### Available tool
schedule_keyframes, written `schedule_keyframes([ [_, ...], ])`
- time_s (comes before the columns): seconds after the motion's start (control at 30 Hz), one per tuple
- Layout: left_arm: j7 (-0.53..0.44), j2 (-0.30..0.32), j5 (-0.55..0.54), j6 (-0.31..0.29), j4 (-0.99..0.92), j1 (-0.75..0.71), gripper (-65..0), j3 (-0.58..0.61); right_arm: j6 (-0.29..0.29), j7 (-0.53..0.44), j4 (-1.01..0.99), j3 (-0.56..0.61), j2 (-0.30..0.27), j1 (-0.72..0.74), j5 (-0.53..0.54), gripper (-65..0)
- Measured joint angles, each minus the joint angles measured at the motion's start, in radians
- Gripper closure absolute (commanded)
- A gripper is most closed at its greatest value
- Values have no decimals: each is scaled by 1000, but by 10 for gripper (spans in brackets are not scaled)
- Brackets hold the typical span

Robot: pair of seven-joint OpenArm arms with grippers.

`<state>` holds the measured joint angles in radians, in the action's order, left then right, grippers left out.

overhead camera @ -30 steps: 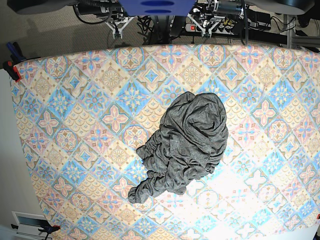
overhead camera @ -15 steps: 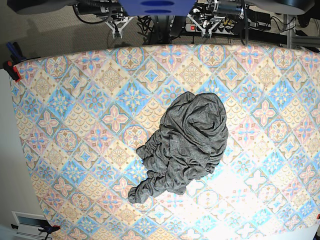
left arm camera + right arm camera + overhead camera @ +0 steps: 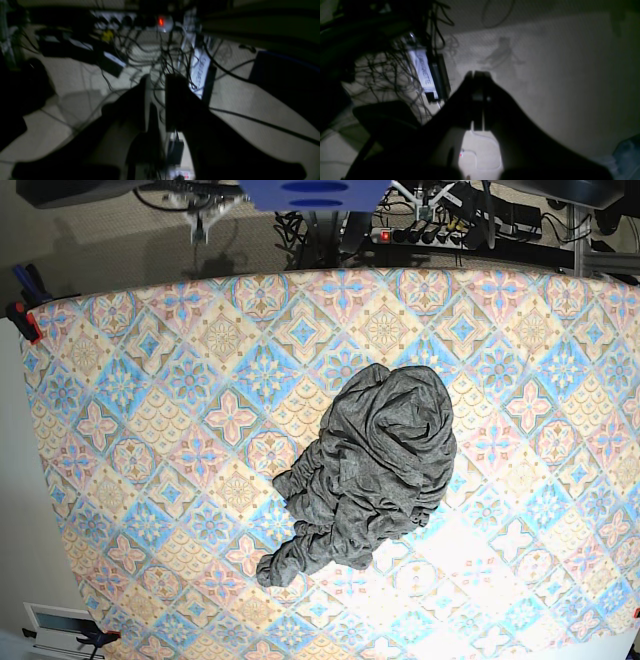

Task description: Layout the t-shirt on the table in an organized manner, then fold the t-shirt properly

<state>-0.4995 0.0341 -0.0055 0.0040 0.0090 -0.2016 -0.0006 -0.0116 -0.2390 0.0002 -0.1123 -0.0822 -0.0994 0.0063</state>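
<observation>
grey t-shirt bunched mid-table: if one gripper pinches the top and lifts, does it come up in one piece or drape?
Likely drapes: the t-shirt lies in soft folds and wrinkles, so it looks floppy. Probably light, thin knit. A push would likely bunch it further on the table rather than slide it whole.

A dark heather-grey t-shirt [image 3: 372, 470] lies crumpled in a loose heap a little right of the middle of the desk [image 3: 130, 400]. The desk is wide, covered in a pastel tile print of blue, pink, peach and cream diamonds and flowers. The heap is broad and rounded toward 1 o'clock and narrows into a wrinkled, bunched tail toward 7 o'clock. Folds and creases cover it; no neckline or sleeve can be made out.
</observation>
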Motion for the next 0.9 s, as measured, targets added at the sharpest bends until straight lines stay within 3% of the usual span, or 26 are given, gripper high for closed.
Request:
schedule_keyframes([
  [0.43, -708, 22, 0, 0, 3, -170, -87, 0, 3, -407, 4, 0, 5, -120, 2, 0],
  [0.53, -847, 24, 1, 0, 3, -175, -87, 0, 3, -576, -1, 0, 5, -167, 1, 0],
  [0.6, -882, 25, 1, 0, 7, -172, -87, 0, 3, -701, 0, 0, 4, -190, 2, 0],
  [0.8, -869, 25, 1, -1, 10, -174, -87, 1, 3, -1146, 5, -1, 4, -261, 2, 0],
  [0.9, -869, 27, 1, -3, 10, -175, -87, 1, 0, -1077, 30, -13, 5, -301, -2, 0],
])
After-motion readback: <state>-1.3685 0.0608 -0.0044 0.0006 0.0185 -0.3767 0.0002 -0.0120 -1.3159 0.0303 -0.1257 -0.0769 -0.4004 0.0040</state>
